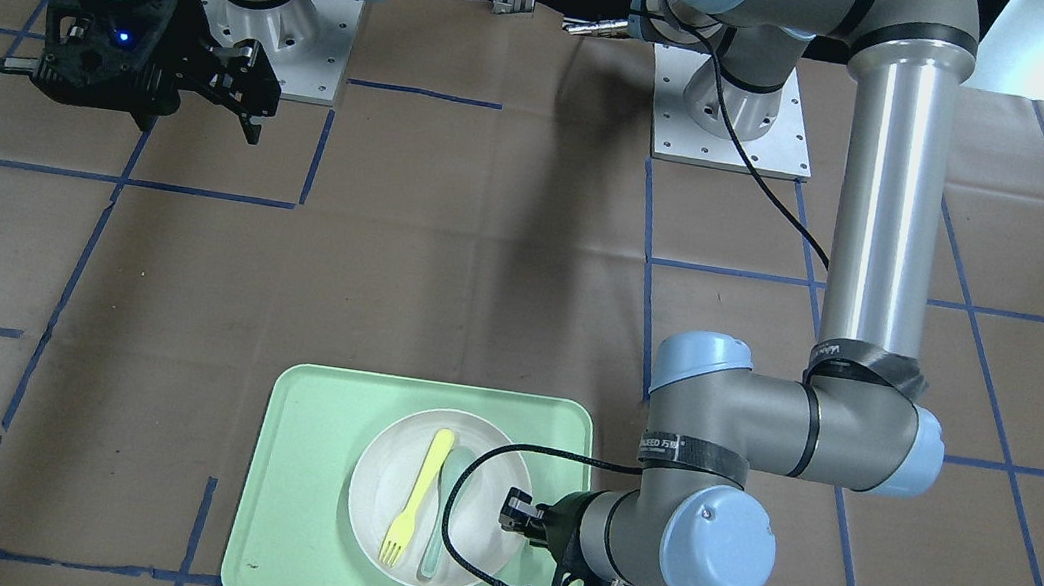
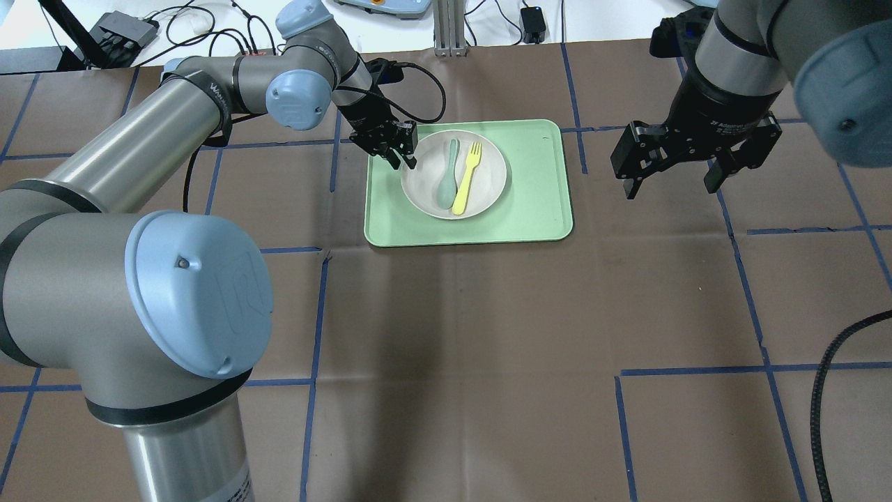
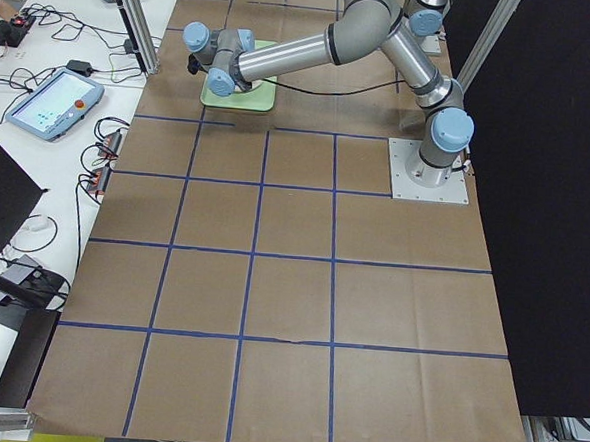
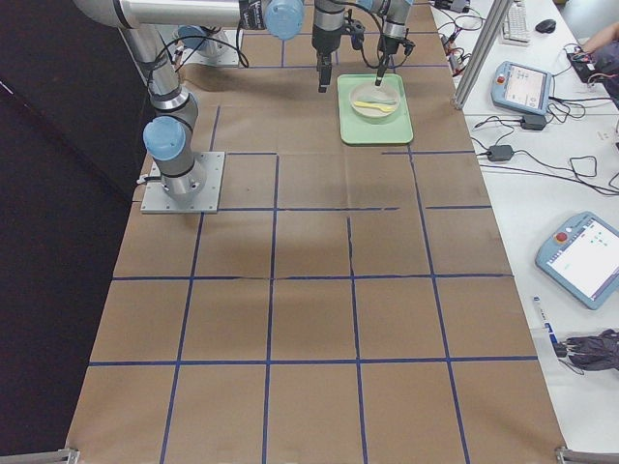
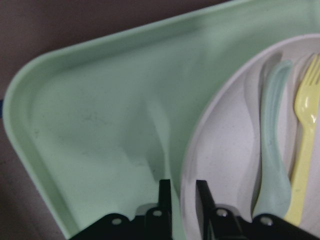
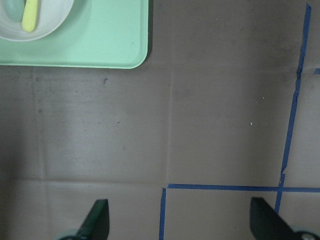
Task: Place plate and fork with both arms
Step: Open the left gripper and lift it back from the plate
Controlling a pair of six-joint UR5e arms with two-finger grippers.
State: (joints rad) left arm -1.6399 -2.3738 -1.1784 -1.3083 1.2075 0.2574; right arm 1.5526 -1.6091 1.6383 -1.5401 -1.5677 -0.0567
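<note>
The off-white plate [image 2: 488, 167] sits on the mint-green tray [image 2: 536, 199] and holds the pale-yellow fork [image 2: 465, 180] beside a grey-green spoon [image 2: 447, 183]. My left gripper [image 2: 403, 159] is at the plate's rim on the robot's left side. In the left wrist view its fingers [image 5: 165, 200] straddle the rim of the plate [image 5: 225, 150] with a narrow gap and are not shut on it. The fork [image 5: 305, 145] lies to the right there. My right gripper [image 2: 669, 188] is open and empty, above bare table to the right of the tray.
The tray [image 1: 305, 486] lies near the table's far edge from the robot. Brown paper with blue tape lines covers the table. The right wrist view shows the tray's corner [image 6: 125, 45] at top left and the open gripper [image 6: 180, 220] over bare paper.
</note>
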